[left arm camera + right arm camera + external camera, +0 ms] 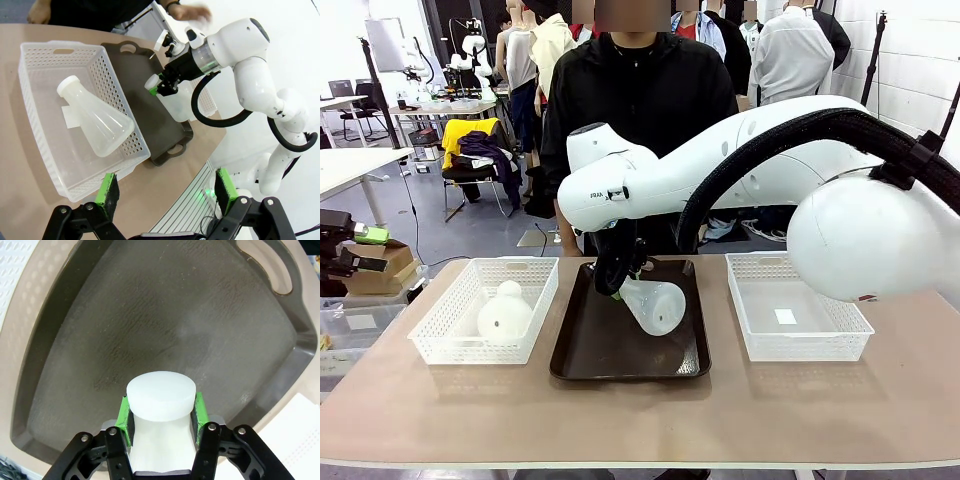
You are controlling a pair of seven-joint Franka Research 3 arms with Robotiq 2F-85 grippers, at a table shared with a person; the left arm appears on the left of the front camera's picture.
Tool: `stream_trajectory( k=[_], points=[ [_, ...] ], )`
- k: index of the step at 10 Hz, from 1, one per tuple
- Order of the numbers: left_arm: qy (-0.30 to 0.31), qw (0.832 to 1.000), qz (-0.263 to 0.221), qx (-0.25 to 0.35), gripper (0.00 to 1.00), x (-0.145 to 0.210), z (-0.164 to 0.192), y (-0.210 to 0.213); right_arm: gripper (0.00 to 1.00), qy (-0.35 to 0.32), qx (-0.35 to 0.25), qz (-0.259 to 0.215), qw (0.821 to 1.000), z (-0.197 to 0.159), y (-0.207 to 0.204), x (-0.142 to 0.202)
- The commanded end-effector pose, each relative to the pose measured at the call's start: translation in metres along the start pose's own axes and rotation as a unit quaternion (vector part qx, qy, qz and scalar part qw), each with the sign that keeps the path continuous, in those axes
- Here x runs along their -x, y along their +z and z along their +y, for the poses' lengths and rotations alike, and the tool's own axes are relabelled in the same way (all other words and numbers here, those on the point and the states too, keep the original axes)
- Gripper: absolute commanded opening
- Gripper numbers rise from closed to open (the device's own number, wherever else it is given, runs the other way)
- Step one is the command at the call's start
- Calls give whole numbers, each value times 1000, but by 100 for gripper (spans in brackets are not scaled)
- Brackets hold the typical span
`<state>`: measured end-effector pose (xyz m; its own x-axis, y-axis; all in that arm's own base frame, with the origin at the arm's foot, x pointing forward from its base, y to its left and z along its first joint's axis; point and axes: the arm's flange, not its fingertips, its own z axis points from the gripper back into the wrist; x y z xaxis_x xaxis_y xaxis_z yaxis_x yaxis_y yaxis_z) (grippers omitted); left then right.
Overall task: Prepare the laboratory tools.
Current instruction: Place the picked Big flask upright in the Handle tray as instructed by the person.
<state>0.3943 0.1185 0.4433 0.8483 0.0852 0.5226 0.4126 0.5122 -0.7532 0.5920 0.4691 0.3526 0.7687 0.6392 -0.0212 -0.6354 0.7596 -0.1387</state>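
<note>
Over the tray [588, 352], clear of its rim, the right end effector [160, 409] clamps one flask [658, 306] by its neck.

**Lighting and picture quality: bright, even indoor light across three views.**

Front view: diffuse light comes from above. Soft, short shadows lie under the tray [610, 352] below the right gripper [615, 282] and under the basket [805, 346] to its right, whose floor bears a white square label. The near arm shell looms large and slightly soft. Left wrist view: the edges bend strongly, and the table [17, 175] rim curves past the left gripper [166, 179]. A person's hand [192, 11] far beyond it is smeared with motion, and the background washes out white. Right wrist view: the flask [160, 395] cap between the pads [124, 420] is close to overexposed. The tray ahead shows a dull sheen, its rim bowed.
</note>
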Motion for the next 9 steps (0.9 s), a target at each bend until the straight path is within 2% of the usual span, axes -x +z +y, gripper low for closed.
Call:
stream_trajectory(
  k=[1,9],
  points=[
    [-6,1000,0,4,100,1,0,2,0,-3,1,-1,1000,0,2,1],
    [-6,1000,0,4,100,1,0,2,0,-3,1,-1,1000,0,2,1]
  ],
)
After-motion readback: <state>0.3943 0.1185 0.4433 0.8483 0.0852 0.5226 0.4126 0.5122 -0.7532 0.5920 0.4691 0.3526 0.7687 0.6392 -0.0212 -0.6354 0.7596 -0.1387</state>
